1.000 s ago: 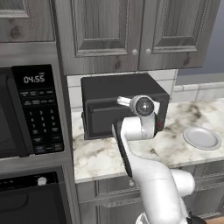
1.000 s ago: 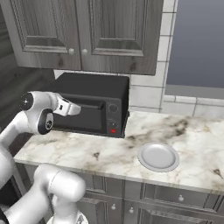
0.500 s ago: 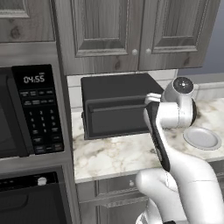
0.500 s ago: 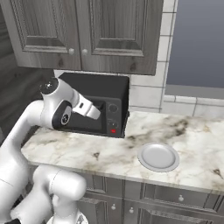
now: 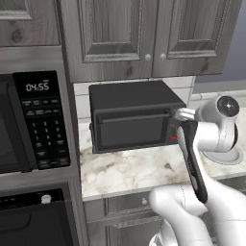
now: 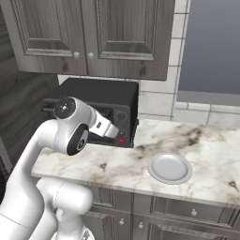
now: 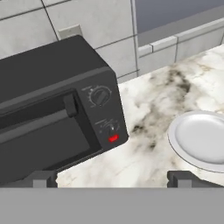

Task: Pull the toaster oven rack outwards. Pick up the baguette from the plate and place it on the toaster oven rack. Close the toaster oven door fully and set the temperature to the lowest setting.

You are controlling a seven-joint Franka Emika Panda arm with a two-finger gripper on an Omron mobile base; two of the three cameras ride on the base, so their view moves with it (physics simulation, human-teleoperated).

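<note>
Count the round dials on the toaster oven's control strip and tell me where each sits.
2. On the toaster oven, the upper dial sits near the top of the strip; the lower dial sits beneath it, just above the red light. None seems hidden.

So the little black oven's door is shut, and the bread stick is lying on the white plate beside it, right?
Not quite. The toaster oven door is shut, but the plate beside the toaster oven holds nothing: the hand view shows its white surface bare, and the right base view agrees. No bread stick can be seen on it.
</note>
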